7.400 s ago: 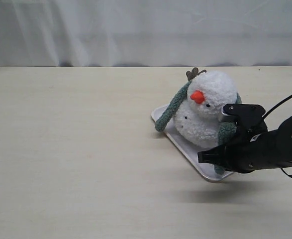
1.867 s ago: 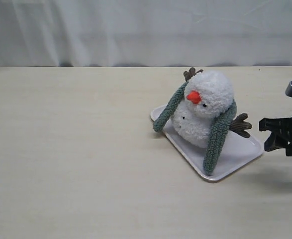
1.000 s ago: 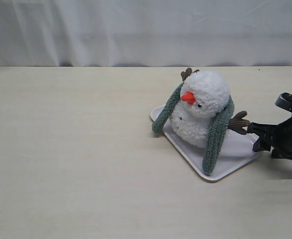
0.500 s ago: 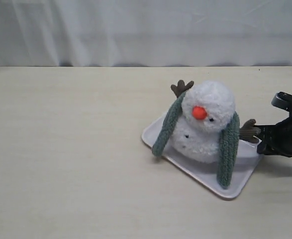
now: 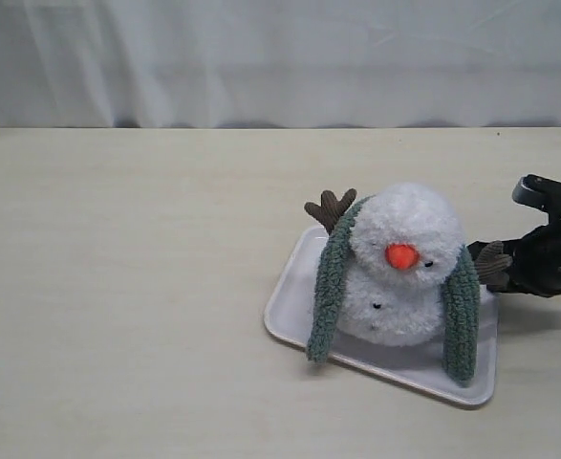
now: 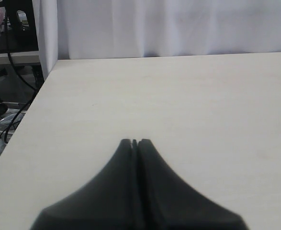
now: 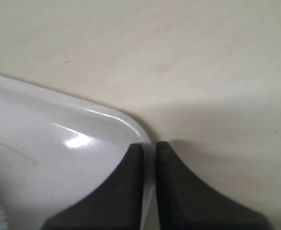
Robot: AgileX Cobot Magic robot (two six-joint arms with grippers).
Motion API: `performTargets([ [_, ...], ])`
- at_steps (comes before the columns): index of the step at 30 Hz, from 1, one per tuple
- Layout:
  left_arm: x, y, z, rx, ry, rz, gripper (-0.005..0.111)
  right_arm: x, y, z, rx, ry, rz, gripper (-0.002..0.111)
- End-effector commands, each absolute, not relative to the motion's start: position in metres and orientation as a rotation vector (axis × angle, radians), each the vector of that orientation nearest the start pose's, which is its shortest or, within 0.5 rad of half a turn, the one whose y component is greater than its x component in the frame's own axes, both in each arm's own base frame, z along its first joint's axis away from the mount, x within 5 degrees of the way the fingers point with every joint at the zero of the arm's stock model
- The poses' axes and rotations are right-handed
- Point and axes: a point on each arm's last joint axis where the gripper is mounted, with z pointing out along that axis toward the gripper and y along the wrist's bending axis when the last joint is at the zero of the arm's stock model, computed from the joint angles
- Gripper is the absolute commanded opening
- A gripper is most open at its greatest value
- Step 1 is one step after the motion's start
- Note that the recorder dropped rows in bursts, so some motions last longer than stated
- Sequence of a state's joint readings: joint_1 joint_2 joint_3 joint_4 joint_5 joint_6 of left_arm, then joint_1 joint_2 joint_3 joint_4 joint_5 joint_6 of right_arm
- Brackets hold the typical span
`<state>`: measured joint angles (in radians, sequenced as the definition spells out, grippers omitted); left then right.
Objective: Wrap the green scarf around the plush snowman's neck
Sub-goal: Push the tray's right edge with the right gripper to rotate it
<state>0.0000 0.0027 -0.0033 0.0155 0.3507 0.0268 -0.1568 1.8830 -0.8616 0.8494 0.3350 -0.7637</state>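
Note:
The plush snowman (image 5: 406, 251) sits upright on a white tray (image 5: 288, 323), right of the table's middle. The green scarf (image 5: 330, 287) lies behind its head, and its two ends hang down the front, one (image 5: 461, 320) on each side of the body. The neck (image 5: 395, 284) shows bare at the front between them. My right gripper (image 5: 498, 271) is at the tray's far right corner. In the right wrist view it (image 7: 149, 146) is shut on the tray's rim (image 7: 130, 125). My left gripper (image 6: 135, 142) is shut on nothing over bare table.
A brown twig arm (image 5: 330, 207) sticks up behind the snowman's left side, and another (image 5: 491, 260) pokes out beside my right gripper. A white curtain (image 5: 280, 57) backs the table. The left wrist view shows the table's left edge (image 6: 32, 103).
The tray has turned and slid toward the front, held at its corner by my right gripper. The snowman now faces the camera, and the scarf ends hang straighter.

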Motion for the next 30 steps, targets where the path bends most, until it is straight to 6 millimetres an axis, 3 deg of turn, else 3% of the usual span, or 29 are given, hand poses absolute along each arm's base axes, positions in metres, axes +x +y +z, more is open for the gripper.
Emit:
performTargets([
  [1, 0.054, 0.000, 0.182, 0.032, 1.825, 0.032, 0.000, 0.325, -0.027, 0.109, 0.058, 2.675, 0.316, 0.005],
  [10, 0.054, 0.000, 0.183, 0.032, 1.817, 0.032, 0.000, 0.332, -0.025, 0.126, 0.042, 2.630, 0.352, 0.034],
  [13, 0.054, 0.000, 0.183, 0.032, 1.817, 0.032, 0.000, 0.332, -0.025, 0.138, 0.120, 2.604, 0.369, 0.040],
  [22, 0.054, 0.000, 0.183, 0.032, 1.817, 0.032, 0.000, 0.316, -0.030, 0.169, 0.268, 2.708, 0.294, 0.041],
  [30, 0.054, 0.000, 0.183, 0.032, 1.817, 0.032, 0.000, 0.304, -0.026, 0.174, 0.250, 2.864, 0.352, 0.040],
])
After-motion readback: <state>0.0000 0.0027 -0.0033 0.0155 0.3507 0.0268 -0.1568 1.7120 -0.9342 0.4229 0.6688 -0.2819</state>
